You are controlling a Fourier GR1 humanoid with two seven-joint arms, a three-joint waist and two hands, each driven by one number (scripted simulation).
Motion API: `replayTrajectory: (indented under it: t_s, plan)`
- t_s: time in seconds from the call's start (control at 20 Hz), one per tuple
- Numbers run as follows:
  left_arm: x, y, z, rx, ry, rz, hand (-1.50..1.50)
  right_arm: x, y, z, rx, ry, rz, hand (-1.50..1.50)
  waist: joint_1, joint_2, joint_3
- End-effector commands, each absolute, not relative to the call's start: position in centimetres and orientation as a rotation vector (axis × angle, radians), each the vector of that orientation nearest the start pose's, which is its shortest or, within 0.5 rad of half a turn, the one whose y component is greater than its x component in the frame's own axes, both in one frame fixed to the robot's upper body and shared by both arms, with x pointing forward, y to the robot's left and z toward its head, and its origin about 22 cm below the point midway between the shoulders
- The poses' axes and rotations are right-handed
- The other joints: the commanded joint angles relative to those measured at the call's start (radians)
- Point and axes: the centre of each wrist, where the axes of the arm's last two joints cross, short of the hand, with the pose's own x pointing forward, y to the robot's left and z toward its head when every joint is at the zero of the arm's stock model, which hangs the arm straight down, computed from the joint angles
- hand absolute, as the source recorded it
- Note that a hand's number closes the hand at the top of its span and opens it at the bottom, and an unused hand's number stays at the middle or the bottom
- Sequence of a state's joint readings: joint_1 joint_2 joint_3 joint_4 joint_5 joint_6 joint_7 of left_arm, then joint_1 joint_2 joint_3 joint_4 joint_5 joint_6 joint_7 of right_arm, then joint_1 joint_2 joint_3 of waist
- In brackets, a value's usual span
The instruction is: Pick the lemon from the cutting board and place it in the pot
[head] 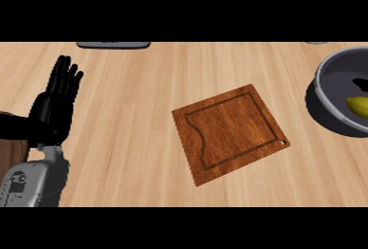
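The yellow lemon (358, 106) lies inside the grey pot (332, 83) at the right edge of the head view, partly cut off by the frame. The brown wooden cutting board (230, 133) sits bare in the middle of the counter, turned like a diamond. My left hand (56, 99) rests at the left, fingers straight and pointing up, holding nothing. My right hand shows only a black fingertip in the pot, by the lemon.
A flat grey object (114, 44) lies at the counter's far edge, upper left. A dark brown shape (9, 146) sits at the left edge behind my left forearm. Bare wooden counter (129, 146) stretches between my left hand and the board.
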State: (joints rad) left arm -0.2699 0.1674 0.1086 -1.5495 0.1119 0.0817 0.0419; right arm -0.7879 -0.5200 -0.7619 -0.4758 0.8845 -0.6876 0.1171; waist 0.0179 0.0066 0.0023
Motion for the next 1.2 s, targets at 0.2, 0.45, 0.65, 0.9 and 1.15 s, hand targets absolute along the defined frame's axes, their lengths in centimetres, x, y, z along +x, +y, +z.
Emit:
replayTrajectory:
  t_s: [0.2, 0.45, 0.65, 0.9, 1.15]
  plan:
    - [30.7, 27.1, 8.1, 0.127, -1.773, 0.040, 0.00, 35.8, -46.0, 9.3, -1.354, -1.256, -0.610, -1.50, -0.027, -0.010, -0.002]
    - [30.6, 26.9, 9.0, 0.087, -1.768, 0.047, 0.00, 32.2, -49.3, 8.0, -1.410, -1.314, -0.703, -1.50, -0.018, -0.005, -0.001]
    - [30.5, 27.7, 7.1, 0.139, -1.768, 0.059, 0.00, 28.9, -50.4, 8.1, -1.391, -1.380, -0.739, -1.50, -0.037, -0.011, -0.003]
    - [30.8, 26.9, 8.0, 0.123, -1.771, 0.055, 0.00, 24.5, -51.1, 6.8, -1.438, -1.364, -0.769, -1.50, -0.033, -0.010, -0.003]
    - [31.1, 26.7, 8.6, 0.127, -1.764, 0.056, 0.00, 18.8, -53.0, 6.1, -1.451, -1.368, -0.781, -1.50, -0.030, -0.008, -0.002]
